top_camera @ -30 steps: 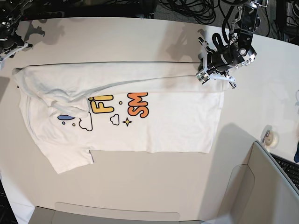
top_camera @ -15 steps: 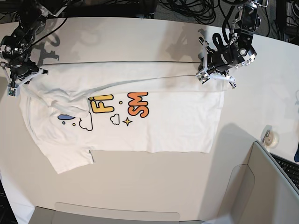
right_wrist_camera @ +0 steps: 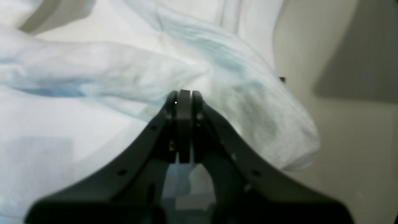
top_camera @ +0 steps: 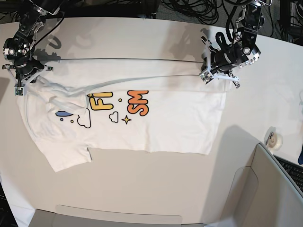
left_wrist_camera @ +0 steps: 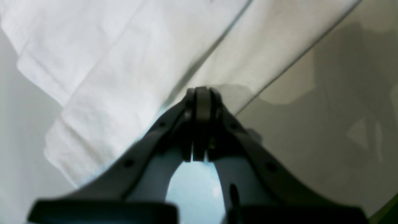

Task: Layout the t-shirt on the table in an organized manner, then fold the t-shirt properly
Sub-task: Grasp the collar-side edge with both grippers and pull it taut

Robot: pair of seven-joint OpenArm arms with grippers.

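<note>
Since a second ago, we are seeing the right gripper (top_camera: 20, 84) arriving at the shirt's collar end at the 9 o'clock side of the table (top_camera: 142, 38), where only its arm showed at the frame's edge before, and the t-shirt (top_camera: 156, 127) is shifting slightly toward 12 o'clock with its upper fold pulling into a straighter line. We are watching the left gripper (top_camera: 204, 78) keeping its place at the shirt's hem corner toward 2 o'clock.

We are looking at the t-shirt lying lengthwise across the white table, its top part folded down over the print, so only part of the yellow and orange lettering (top_camera: 137, 101) is showing, with a blue patch, clouds and a star toward 8 o'clock of it. One sleeve (top_camera: 71, 158) is sticking out toward 7 o'clock.

In the left wrist view we are finding the left gripper (left_wrist_camera: 199, 93) with its jaws pressed together at the edge of the white cloth (left_wrist_camera: 124, 77); whether cloth is pinched between them we cannot tell. In the right wrist view the right gripper (right_wrist_camera: 184, 95) is likewise clenched, its tips sitting against a bunched ridge of fabric (right_wrist_camera: 124, 74); again we cannot tell if cloth is caught.

Cables (top_camera: 199, 7) are trailing past the table's 12 o'clock edge, and a small roll of tape (top_camera: 273, 138) is resting near 4 o'clock.
</note>
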